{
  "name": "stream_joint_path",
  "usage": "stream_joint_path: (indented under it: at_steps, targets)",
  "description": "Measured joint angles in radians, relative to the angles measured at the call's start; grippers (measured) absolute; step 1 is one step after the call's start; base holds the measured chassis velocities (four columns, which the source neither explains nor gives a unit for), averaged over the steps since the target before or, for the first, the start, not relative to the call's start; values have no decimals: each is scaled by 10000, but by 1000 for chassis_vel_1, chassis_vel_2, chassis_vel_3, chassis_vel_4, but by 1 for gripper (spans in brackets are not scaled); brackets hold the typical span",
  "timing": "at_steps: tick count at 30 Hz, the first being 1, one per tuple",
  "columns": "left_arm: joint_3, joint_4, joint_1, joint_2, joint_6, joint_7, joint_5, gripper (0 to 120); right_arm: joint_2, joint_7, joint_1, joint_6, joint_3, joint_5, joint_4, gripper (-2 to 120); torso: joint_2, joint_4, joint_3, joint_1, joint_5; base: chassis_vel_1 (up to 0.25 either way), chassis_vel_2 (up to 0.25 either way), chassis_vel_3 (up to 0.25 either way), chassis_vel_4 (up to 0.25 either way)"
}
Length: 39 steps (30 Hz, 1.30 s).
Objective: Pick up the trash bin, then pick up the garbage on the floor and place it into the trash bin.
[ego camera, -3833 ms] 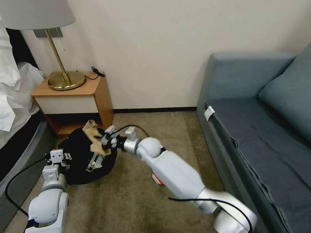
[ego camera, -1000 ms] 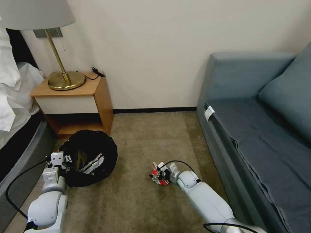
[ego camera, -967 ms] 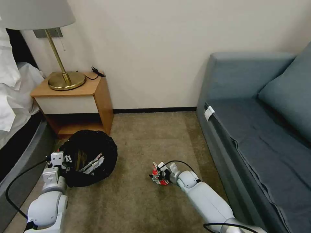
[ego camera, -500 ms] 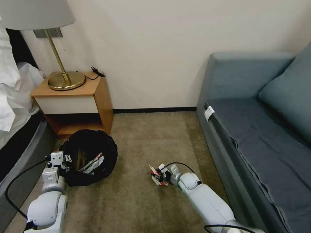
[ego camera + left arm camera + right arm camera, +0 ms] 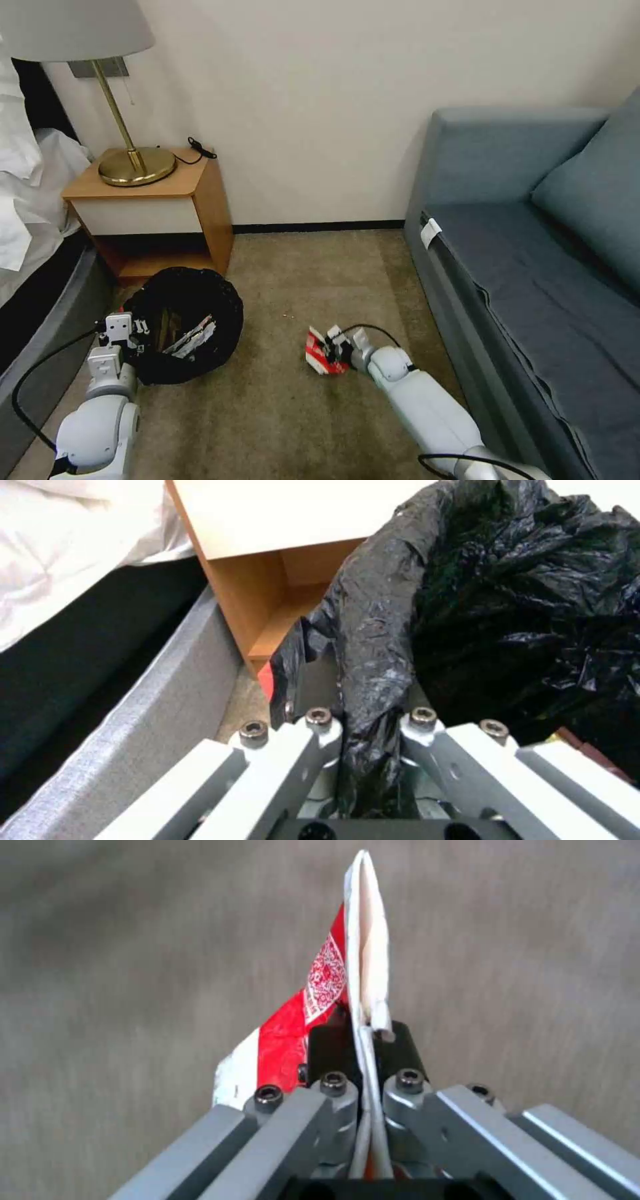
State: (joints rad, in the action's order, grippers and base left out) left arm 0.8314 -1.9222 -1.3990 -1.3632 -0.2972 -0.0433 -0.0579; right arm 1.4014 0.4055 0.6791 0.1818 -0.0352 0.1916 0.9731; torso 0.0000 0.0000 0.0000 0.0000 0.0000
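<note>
The trash bin (image 5: 183, 320), lined with a wrinkly black bag, stands on the carpet before the nightstand, with wrappers lying inside. My left gripper (image 5: 122, 331) is shut on its left rim; the left wrist view shows the black bag (image 5: 373, 645) pinched between the fingers of the left gripper (image 5: 365, 720). To the right, low over the carpet, my right gripper (image 5: 331, 347) is shut on a red-white carton scrap (image 5: 318, 352). In the right wrist view the carton scrap (image 5: 320, 990) stands on edge, clamped in the right gripper (image 5: 368, 1040).
A wooden nightstand (image 5: 153, 200) with a brass lamp (image 5: 130, 160) stands behind the bin. A bed edge (image 5: 40, 313) runs along the left. A blue sofa (image 5: 533, 267) borders the right. Open carpet (image 5: 293, 280) lies between bin and sofa.
The right arm left the bin, dropped the tan scrap inside, swung right to the floor and closed on the carton scrap, which has now lifted slightly. The left gripper kept hold of the bin.
</note>
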Motion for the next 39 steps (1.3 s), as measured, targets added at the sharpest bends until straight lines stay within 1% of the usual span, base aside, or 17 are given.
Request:
stream_joint_path:
  at_steps: [2, 5, 6, 8, 10, 12, 14, 16, 19, 21, 25, 26, 28, 31, 34, 35, 39]
  targets:
    - [0, 0, -4, 7, -1, 1, 0, 4, 13, -7, -162, 20, 1, 227, 159, 0, 0, 0, 0, 0, 0, 0, 0, 0, 0]
    - [-3, 0, -16, 0, 0, 5, 6, 4, 166, -94, -592, 128, -38, 877, 804, 0, 0, 1, 0, 0, 0, 0, 0, 0, 0]
    - [-3, 0, -16, 0, 0, 5, 6, 4, 166, -94, -592, 128, -38, 877, 804, 0, 0, 1, 0, 0, 0, 0, 0, 0, 0]
    - [-13, 0, -34, -18, 1, 23, 18, 4, 253, -197, -711, 269, -138, 1246, 1237, 0, 0, 0, 0, 0, -1, 0, 0, 0, 0]
    - [-36, -28, -48, -39, 1, 36, 32, 4, 380, -365, -829, 515, -480, 1847, 2056, 0, 0, 1, 0, 0, -2, 0, 0, 0, 0]
    - [-38, -48, -49, -47, 0, 37, 36, 4, 428, -416, -860, 605, -634, 2009, 2328, 0, 0, 1, 0, 0, -1, 0, 0, 0, 0]
    - [-44, -86, -48, -59, 1, 37, 47, 4, 588, -571, -926, 839, -1118, 2471, 3082, 0, 0, 1, 0, 0, -2, 0, 0, 0, 0]
    - [-46, -102, -48, -61, -1, 38, 52, 4, 648, -623, -941, 900, -1256, 2609, 3268, 0, 0, 0, 0, 0, -2, 0, 0, 0, 0]
    - [-46, -163, -75, -87, -12, 38, 66, 4, 973, -850, -1012, 1054, -2015, 3033, 3786, 0, 0, 1, 0, 0, -2, 0, 0, 0, 0]
    - [-46, -179, -91, -110, -21, 37, 67, 4, 1256, -905, -1083, 1052, -2406, 3069, 3771, 0, 0, 1, 0, 0, -3, 0, 0, 0, 0]
    - [-45, -203, -101, -139, -25, 36, 68, 4, 1527, -982, -1139, 982, -2685, 3067, 3540, 0, 0, 2, 0, 0, -2, 0, 0, 0, 0]
    - [-47, -220, -117, -165, -36, 36, 52, 4, 1756, -1045, -1171, 835, -2898, 3031, 3218, 0, 0, 2, 0, 0, -2, 0, 0, 0, 0]
    - [-53, -244, -138, -194, -44, 36, 19, 4, 1979, -1094, -1184, 659, -3083, 2931, 2849, 0, 0, 2, 0, 0, -1, 0, 0, 0, 0]
    - [-51, -249, -154, -227, -45, 36, 1, 4, 2077, -1186, -1170, 507, -3269, 2777, 2375, 0, 0, 3, 0, 0, -2, 0, 0, 0, 0]
    - [-45, -242, -171, -246, -45, 35, -14, 4, 2098, -1427, -965, 315, -3470, 2374, 1874, 13, 0, 0, 0, 0, -2, 0, 0, 0, 0]
    - [-45, -242, -171, -246, -45, 35, -14, 4, 2098, -1427, -965, 315, -3470, 2374, 1874, 13, 0, 0, 0, 0, -2, 0, 0, 0, 0]
    - [-76, -188, -159, -324, -46, 34, -29, 4, 2085, -1505, -774, 137, -3395, 2135, 1711, 30, 0, 0, 0, 0, 0, 0, 0, 0, 0]
